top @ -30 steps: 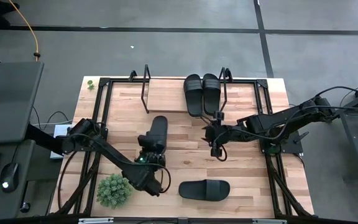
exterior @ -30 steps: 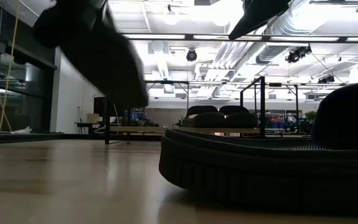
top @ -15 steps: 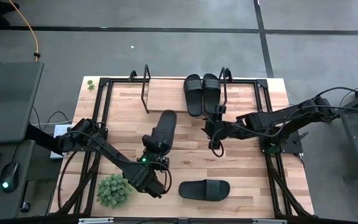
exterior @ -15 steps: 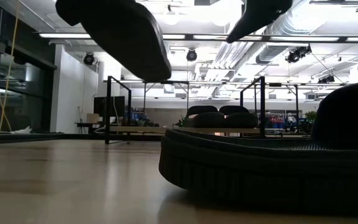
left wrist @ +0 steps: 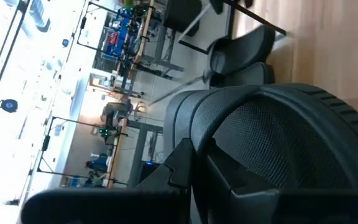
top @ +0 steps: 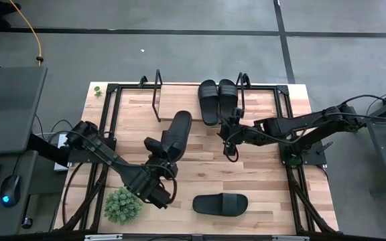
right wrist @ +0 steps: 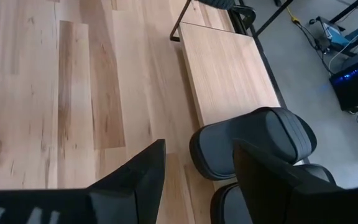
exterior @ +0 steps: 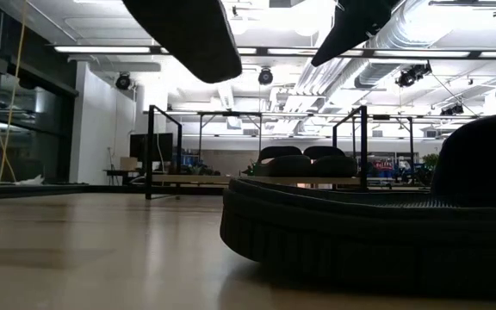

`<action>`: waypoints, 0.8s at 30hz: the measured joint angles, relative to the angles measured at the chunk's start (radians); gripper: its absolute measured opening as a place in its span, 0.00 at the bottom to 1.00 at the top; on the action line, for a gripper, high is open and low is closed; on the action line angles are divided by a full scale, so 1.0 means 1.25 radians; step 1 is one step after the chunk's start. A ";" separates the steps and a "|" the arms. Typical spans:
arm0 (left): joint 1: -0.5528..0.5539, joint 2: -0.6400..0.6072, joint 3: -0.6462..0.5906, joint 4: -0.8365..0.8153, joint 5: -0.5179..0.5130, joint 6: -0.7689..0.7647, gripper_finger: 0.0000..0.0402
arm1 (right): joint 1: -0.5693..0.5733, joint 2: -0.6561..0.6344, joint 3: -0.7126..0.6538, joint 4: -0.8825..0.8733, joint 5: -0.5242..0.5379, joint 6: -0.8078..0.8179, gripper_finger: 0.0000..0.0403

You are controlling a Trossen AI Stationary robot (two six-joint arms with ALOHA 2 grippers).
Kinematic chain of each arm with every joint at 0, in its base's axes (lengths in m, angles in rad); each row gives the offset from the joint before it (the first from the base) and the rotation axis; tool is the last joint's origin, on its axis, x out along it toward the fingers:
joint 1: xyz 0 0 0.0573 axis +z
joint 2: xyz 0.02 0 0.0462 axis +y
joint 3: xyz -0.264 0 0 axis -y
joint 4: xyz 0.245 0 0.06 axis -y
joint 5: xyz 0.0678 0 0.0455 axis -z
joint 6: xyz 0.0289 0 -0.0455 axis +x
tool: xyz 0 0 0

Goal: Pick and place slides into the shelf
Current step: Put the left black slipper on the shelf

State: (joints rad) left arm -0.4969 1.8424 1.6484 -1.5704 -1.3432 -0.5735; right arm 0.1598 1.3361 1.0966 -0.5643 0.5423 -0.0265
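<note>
My left gripper (top: 161, 156) is shut on a black slide (top: 177, 131) and holds it in the air over the table's middle; the low view shows that slide (exterior: 188, 34) high up. Two more slides (top: 218, 99) lie side by side on the shelf's wooden board (top: 178, 102), at its right end. Another slide (top: 220, 203) lies flat on the table near the front edge. My right gripper (top: 226, 144) hovers open just in front of the shelved slides (right wrist: 253, 143), touching nothing. My left gripper pinches the slide's near end (left wrist: 194, 158) between its two fingers. The fingers come from the table's near left, almost level, and lie along the slide. The slide is lifted clear of the table and sticks out beyond the fingers toward the shelf.
A small green plant (top: 122, 205) sits at the front left of the table. The shelf's black wire end frames (top: 157, 94) stand upright at both ends of the board. Bare board (right wrist: 229, 68) lies left of the shelved slides. A black frame runs around the tabletop.
My left gripper has risen and tipped upward, lifting the slide higher above the table; the slide's far end has swung up and a little toward the table's right. My right gripper has drifted slightly toward the far edge, staying open.
</note>
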 joint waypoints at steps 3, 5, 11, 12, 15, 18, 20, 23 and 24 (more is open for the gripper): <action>0.000 -0.020 -0.010 -0.001 -0.020 -0.005 0.02 | -0.003 0.000 0.000 0.000 0.000 0.000 0.44; 0.000 -0.031 -0.020 0.000 -0.032 -0.006 0.02 | -0.003 0.000 0.000 0.001 0.000 0.000 0.44; 0.020 -0.065 -0.062 0.000 -0.072 -0.006 0.02 | -0.003 0.000 0.000 -0.002 0.000 -0.011 0.44; 0.029 -0.073 -0.070 0.000 -0.071 -0.006 0.02 | -0.003 0.000 0.000 -0.002 0.000 -0.019 0.44; 0.068 -0.092 -0.094 -0.001 -0.073 -0.022 0.02 | -0.003 0.000 0.000 -0.003 0.000 -0.035 0.44; 0.109 -0.107 -0.122 -0.001 -0.083 -0.040 0.02 | -0.003 0.000 0.000 -0.003 0.000 -0.054 0.44; 0.135 -0.116 -0.143 -0.001 -0.103 -0.054 0.02 | -0.003 0.000 0.000 -0.003 0.000 -0.066 0.44; 0.168 -0.126 -0.169 -0.001 -0.135 -0.069 0.02 | -0.003 0.000 0.000 -0.003 0.000 -0.069 0.44; 0.177 -0.127 -0.174 -0.001 -0.141 -0.070 0.02 | -0.003 0.000 0.000 -0.003 0.000 -0.069 0.44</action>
State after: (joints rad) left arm -0.2753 1.6835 1.4313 -1.5713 -1.5193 -0.6612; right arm 0.1566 1.3361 1.0966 -0.5686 0.5423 -0.1131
